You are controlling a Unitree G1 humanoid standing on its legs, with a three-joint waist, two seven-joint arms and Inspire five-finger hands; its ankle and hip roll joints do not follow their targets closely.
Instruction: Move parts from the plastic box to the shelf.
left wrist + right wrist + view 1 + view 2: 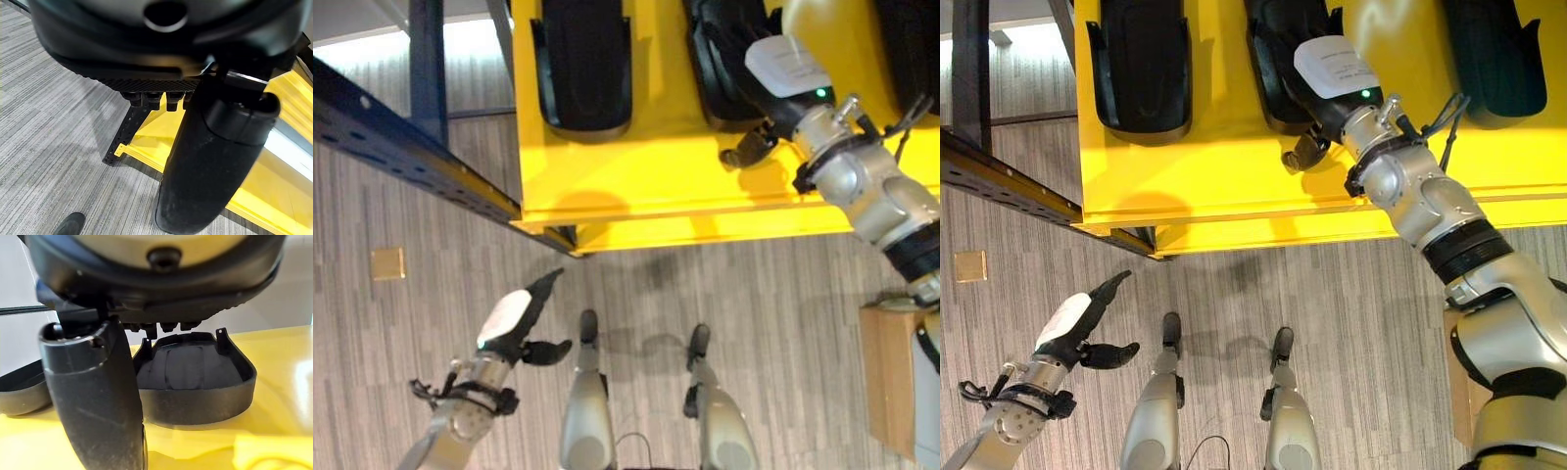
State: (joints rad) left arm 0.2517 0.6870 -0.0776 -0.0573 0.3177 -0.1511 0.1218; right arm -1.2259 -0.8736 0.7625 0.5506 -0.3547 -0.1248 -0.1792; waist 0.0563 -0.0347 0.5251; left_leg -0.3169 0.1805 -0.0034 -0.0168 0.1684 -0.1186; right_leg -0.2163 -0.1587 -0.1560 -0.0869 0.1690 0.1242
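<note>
1. The middle black part point(1278, 69) lies on the yellow shelf point(1234, 186), its closed, rounded end toward me, with a left black part point(1141, 69) and a right black part point(1494, 59) lying beside it, each apart from the next.
2. My right hand point(1317, 117) is stretched out over the shelf, right at the near end of that middle part; from the wrist view the part point(195, 377) sits flat just past my fingers, which point at it; my thumb point(98, 401) hangs straight down, clear of it.
3. I can't make out any grip: fingers look uncurled, thumb apart, nothing pinched; I'd call the hand relaxed and empty.
4. My left hand point(524, 323) hangs low over the grey floor point(431, 323), well short of the shelf, fingers straight, thumb out, carrying nothing.
5. My reading: this is the placing end of a run; the part is down on the shelf.
6. Next move calls for drawing the right hand back without nudging the part, then turning to the plastic box for another.
</note>
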